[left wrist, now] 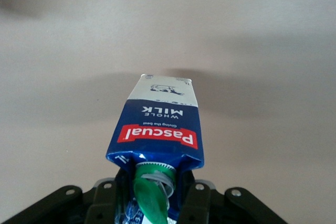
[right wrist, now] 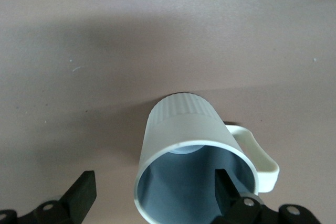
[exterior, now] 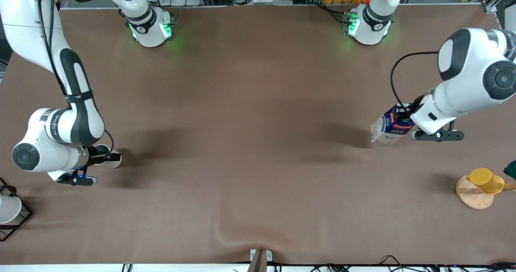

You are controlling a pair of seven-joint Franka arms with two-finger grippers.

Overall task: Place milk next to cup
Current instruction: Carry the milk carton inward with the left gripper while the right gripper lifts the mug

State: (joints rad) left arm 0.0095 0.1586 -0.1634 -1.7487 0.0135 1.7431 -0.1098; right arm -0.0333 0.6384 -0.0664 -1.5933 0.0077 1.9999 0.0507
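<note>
The milk (exterior: 390, 126), a dark blue carton with a red band and white lower sides, hangs tilted over the table at the left arm's end. My left gripper (exterior: 407, 117) is shut on its gable top. In the left wrist view the gripper (left wrist: 149, 205) clamps the milk (left wrist: 157, 124) beside the green cap (left wrist: 152, 195), whose lid is flipped open. The cup (exterior: 114, 160), pale grey-white, sits at the right arm's end, partly hidden by my right gripper (exterior: 100, 156). In the right wrist view the gripper (right wrist: 156, 192) is open. One fingertip (right wrist: 227, 190) is inside the cup (right wrist: 181, 124); the other is outside.
A yellow cup (exterior: 485, 180) lies on a wooden disc (exterior: 471, 197) at the left arm's end, nearer the camera than the milk. A white object in a black wire frame (exterior: 18, 219) stands at the right arm's end. The brown cloth has a wrinkle (exterior: 242, 235) at the front edge.
</note>
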